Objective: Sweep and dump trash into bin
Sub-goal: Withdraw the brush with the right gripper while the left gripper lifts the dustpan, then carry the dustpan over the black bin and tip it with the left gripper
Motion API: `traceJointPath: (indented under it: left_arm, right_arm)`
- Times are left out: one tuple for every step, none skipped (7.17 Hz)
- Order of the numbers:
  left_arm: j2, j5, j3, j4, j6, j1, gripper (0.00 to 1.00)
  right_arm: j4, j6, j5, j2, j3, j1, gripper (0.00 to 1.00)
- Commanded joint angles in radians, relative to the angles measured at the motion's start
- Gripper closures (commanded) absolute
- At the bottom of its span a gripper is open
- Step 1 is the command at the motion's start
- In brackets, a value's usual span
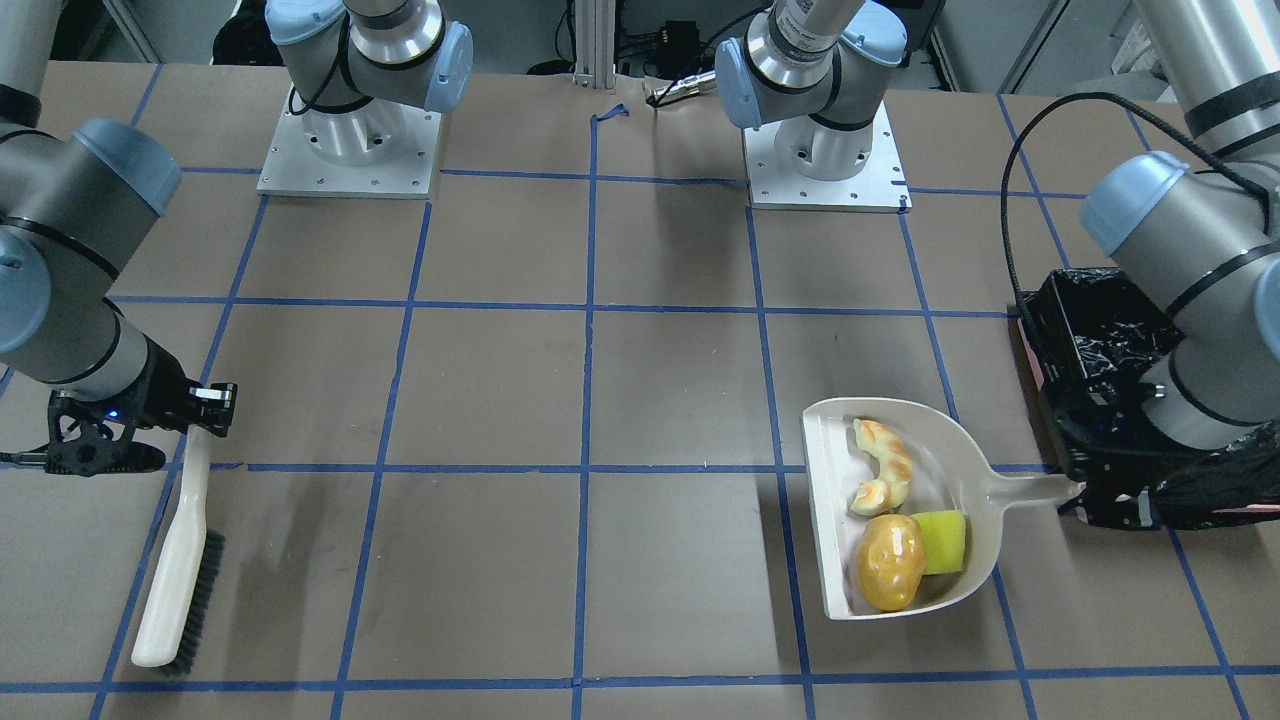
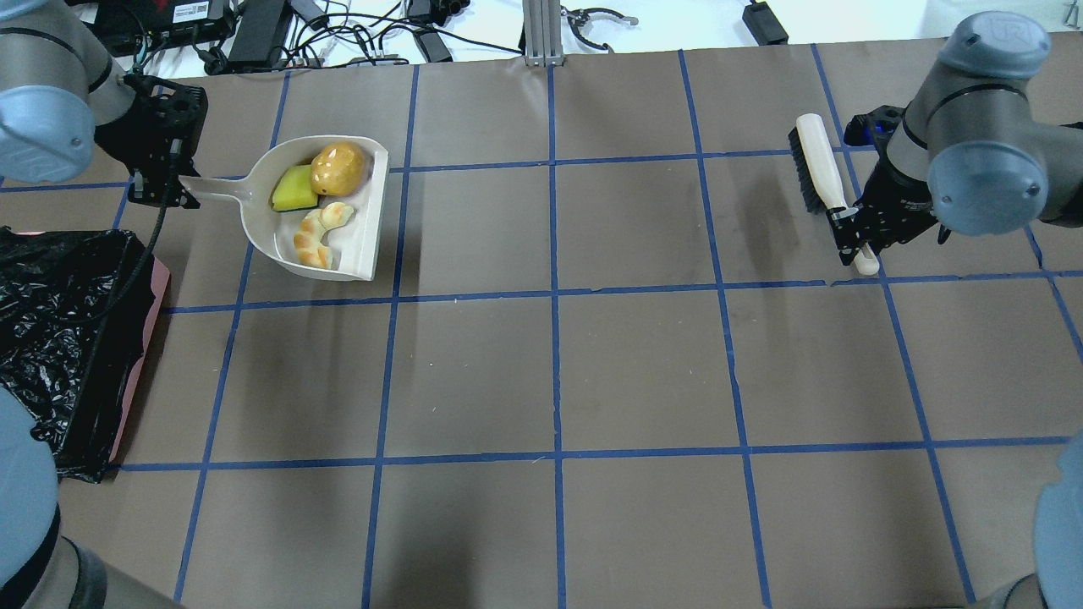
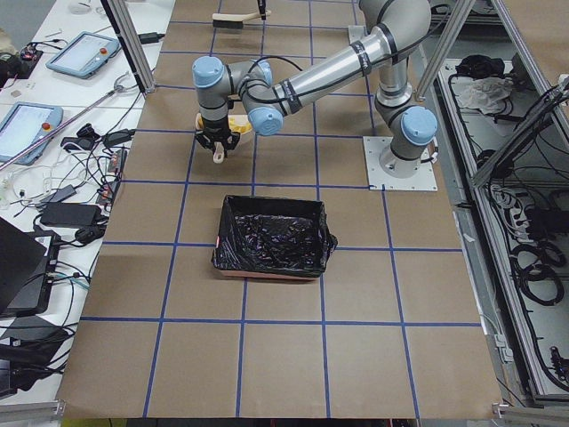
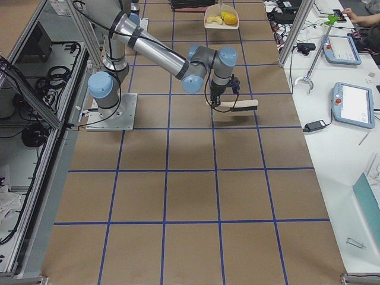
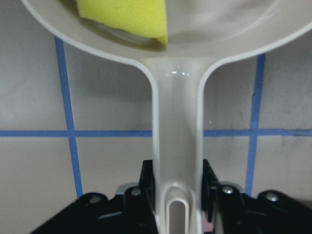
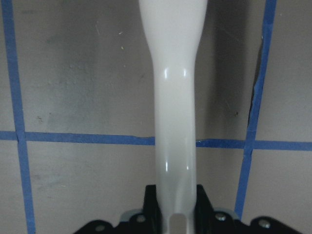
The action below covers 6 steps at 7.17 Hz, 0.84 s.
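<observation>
Beige plastic dustpan (image 2: 370, 222), at the far left of the brown-paper worktop (image 2: 643, 372), holds the curved tan croissant-like piece (image 2: 320, 233), glossy golden-brown lump (image 2: 338, 167) and yellow sponge wedge (image 2: 294, 189). The left gripper (image 2: 173, 184) clamps its handle. Its long axis runs across the worktop, mouth toward the middle, away from the black-bagged pink bin (image 2: 140, 364). Sweeping looks done; dumping calls for a level lift, then a tip over the bin. The right gripper (image 2: 850, 239) grips the white hand brush (image 2: 819, 161).

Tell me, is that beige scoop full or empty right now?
Full: the dustpan holds three pieces, a tan croissant, a golden-brown lump and a yellow sponge wedge.
</observation>
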Motion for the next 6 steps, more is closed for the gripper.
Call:
traceJointPath:
  left_arm:
    - [0.043,-0.037,-0.003,-0.038,0.127,0.118,1.00]
    - [0.057,-0.037,-0.002,-0.043,0.225,0.191,1.00]
    - [0.065,-0.037,0.003,-0.043,0.324,0.280,1.00]
    - [0.065,-0.039,0.011,-0.043,0.392,0.363,1.00]
    - [0.067,-0.038,0.018,-0.040,0.470,0.437,1.00]
    - [0.068,-0.028,0.020,-0.029,0.541,0.491,1.00]
  right_arm:
    - [-0.003,-0.031,-0.024,0.002,0.014,-0.037,1.00]
    - [-0.006,-0.029,-0.032,0.000,0.021,-0.046,1.00]
    - [-0.009,-0.031,-0.032,0.006,0.025,-0.063,1.00]
    - [-0.011,-0.032,-0.032,0.009,0.025,-0.074,1.00]
    - [-0.011,-0.034,-0.048,0.011,0.025,-0.074,1.00]
    - [-0.012,-0.032,-0.049,0.014,0.025,-0.076,1.00]
